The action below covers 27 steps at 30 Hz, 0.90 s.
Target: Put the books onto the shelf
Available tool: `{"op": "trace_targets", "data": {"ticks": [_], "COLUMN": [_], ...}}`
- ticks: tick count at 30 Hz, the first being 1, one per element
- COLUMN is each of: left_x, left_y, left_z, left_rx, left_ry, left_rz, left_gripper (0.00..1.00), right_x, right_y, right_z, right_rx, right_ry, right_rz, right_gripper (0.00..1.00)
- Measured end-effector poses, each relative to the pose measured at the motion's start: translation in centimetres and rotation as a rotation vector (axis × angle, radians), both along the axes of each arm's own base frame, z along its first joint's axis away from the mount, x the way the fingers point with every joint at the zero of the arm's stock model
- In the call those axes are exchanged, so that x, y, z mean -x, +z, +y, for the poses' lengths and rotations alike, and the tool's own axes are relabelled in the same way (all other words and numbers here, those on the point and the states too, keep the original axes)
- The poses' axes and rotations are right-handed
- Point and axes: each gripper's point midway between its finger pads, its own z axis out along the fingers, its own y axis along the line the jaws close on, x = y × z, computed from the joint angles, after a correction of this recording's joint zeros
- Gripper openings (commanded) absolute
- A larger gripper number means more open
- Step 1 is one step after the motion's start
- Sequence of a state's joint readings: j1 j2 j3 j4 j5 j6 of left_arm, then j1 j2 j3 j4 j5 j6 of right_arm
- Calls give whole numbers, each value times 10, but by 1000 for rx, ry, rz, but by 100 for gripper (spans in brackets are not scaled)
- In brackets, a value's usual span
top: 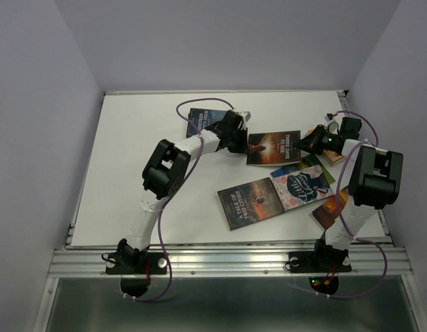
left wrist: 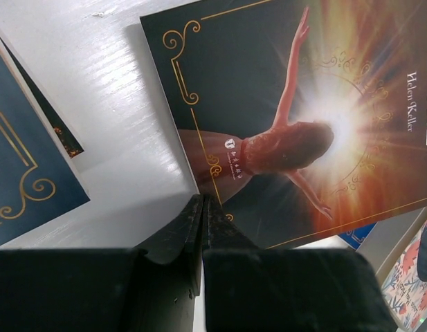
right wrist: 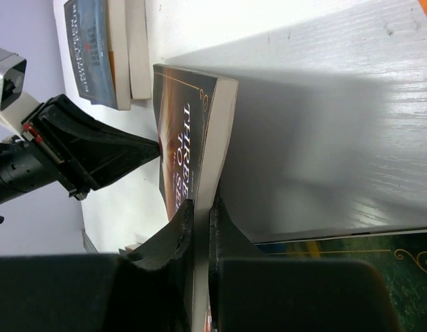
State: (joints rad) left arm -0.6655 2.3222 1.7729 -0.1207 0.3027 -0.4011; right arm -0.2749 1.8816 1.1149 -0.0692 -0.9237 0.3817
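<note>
Right wrist view: the right gripper (right wrist: 200, 207) pinches the dark brown book (right wrist: 182, 131) by its near edge, tipped up just ahead of it; the left gripper (right wrist: 155, 145), pressed together, props its cover (tips only). That thin bite could slip, dropping the book flat.

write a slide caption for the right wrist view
Right gripper clamped on the edge of the Three Days to See paperback, shut left gripper touching its far edge.
</note>
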Motion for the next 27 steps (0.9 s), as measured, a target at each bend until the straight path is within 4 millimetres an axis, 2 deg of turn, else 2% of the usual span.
{"op": "trace_targets", "data": {"ticks": [3,5,6,7,8,12,13,14,17,21,24,27], "left_x": [0,2,4,6,10,22,26,26,28,33,29,31], "left_y": [0,1,1,1,5,32,51,60,127,202,236,242], "left_z": [0,1,1,1,0,6,8,10,14,26,31,28], "left_rx": [0,2,3,4,17,4,5,6,39,48,45,37], "left_ry": [4,4,-3,-5,-21,-65,-87,-97,-169,-263,-344,-456], "left_rz": [3,5,8,13,16,-25,-58,-78,-242,-472,-602,-652], "left_gripper": [18,42,59,88,99,99,99,99,99,99,99,99], "right_x": [2,4,6,8,10,18,17,15,8,10,21,34], "right_y": [4,11,16,23,30,67,75,86,113,131,134,136], "right_z": [0,2,4,6,10,24,26,27,24,22,26,35], "right_rx": [6,23,41,56,71,139,151,168,227,297,318,306], "right_ry": [-2,7,18,34,52,135,147,159,198,277,352,421], "right_rz": [-5,-25,-46,-68,-90,-216,-242,-274,-379,-477,-520,-548], "right_gripper": [1,1,1,1,1,1,1,1,1,1,1,1]}}
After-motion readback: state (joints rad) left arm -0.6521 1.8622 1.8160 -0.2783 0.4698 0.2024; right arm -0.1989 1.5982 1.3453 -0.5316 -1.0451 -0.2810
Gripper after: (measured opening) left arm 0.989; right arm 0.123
